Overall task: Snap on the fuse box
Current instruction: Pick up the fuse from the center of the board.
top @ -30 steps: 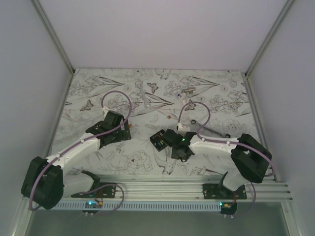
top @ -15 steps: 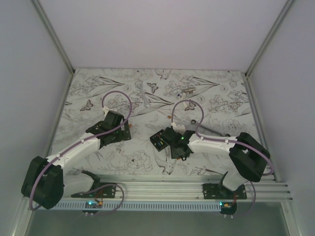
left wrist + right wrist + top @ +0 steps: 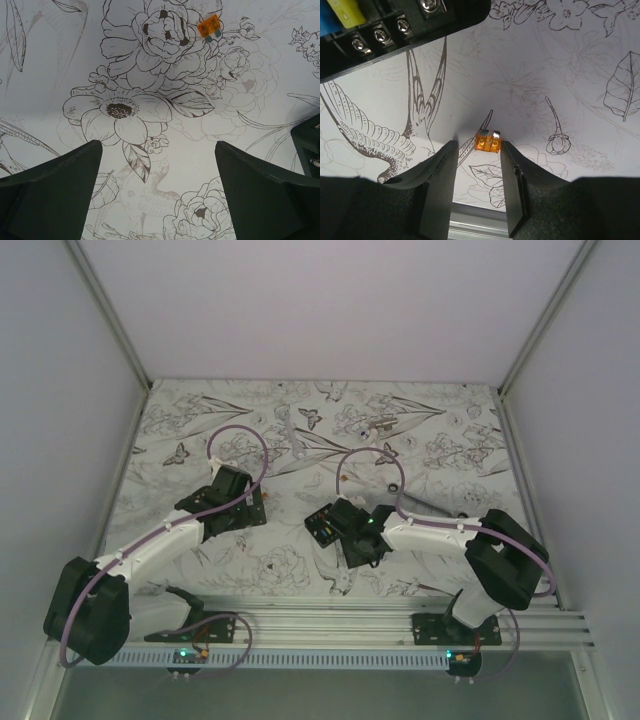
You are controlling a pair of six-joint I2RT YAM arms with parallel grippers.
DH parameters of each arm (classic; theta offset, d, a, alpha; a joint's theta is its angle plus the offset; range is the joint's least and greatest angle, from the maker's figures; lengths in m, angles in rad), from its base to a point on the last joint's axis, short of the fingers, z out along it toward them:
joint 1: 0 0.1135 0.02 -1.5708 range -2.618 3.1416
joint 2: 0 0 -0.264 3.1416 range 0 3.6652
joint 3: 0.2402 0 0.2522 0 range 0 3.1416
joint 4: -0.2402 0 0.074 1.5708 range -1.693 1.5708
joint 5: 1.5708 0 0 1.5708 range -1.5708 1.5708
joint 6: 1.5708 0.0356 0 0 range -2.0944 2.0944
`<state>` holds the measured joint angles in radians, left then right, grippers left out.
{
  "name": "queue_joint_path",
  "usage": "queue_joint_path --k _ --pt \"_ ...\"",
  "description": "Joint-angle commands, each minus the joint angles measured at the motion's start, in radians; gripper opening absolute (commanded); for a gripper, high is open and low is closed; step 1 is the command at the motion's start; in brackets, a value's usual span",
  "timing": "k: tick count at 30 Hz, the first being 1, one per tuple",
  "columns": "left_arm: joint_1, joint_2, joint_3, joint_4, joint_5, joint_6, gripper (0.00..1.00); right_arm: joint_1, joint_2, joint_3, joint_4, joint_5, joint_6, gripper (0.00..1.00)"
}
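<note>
The fuse box (image 3: 320,523) is a small black box with coloured fuses, lying mid-table; its screw terminals and a yellow and a blue fuse fill the top left of the right wrist view (image 3: 395,25). My right gripper (image 3: 352,548) hovers just right of the box. Its jaws (image 3: 478,146) stand partly open around a small orange fuse (image 3: 488,143), which touches the right finger and leaves a gap on the left. My left gripper (image 3: 258,502) is wide open over bare tablecloth (image 3: 157,145), left of the box, whose black edge (image 3: 307,150) shows at the right.
Another orange fuse (image 3: 209,26) lies on the flowered cloth ahead of the left gripper. A silver wrench (image 3: 430,505) lies right of the box. Small white parts (image 3: 295,445) rest further back. The aluminium rail (image 3: 330,620) runs along the near edge.
My right wrist has shifted left, closer to the fuse box, and its jaws have widened a little. The left arm has stayed still.
</note>
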<state>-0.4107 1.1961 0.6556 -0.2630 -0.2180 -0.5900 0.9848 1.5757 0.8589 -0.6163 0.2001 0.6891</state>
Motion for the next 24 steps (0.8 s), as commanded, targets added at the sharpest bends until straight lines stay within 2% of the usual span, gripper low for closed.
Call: queue_joint_path --k 1,12,19,24 --pt "-0.001 0.004 0.019 -0.025 0.001 0.013 1.0 -0.005 0.008 0.002 -0.012 -0.033 -0.039 0.45" --pt "-0.002 0.01 0.02 -0.025 0.002 0.011 1.0 -0.005 0.038 -0.003 -0.028 0.062 0.052 0.43" --pt "-0.002 0.009 0.021 -0.025 0.008 0.011 1.0 -0.005 0.038 -0.022 -0.032 0.049 0.09 0.37" --pt "-0.003 0.005 0.02 -0.025 0.008 0.011 1.0 -0.002 0.025 -0.033 -0.047 0.035 0.111 0.36"
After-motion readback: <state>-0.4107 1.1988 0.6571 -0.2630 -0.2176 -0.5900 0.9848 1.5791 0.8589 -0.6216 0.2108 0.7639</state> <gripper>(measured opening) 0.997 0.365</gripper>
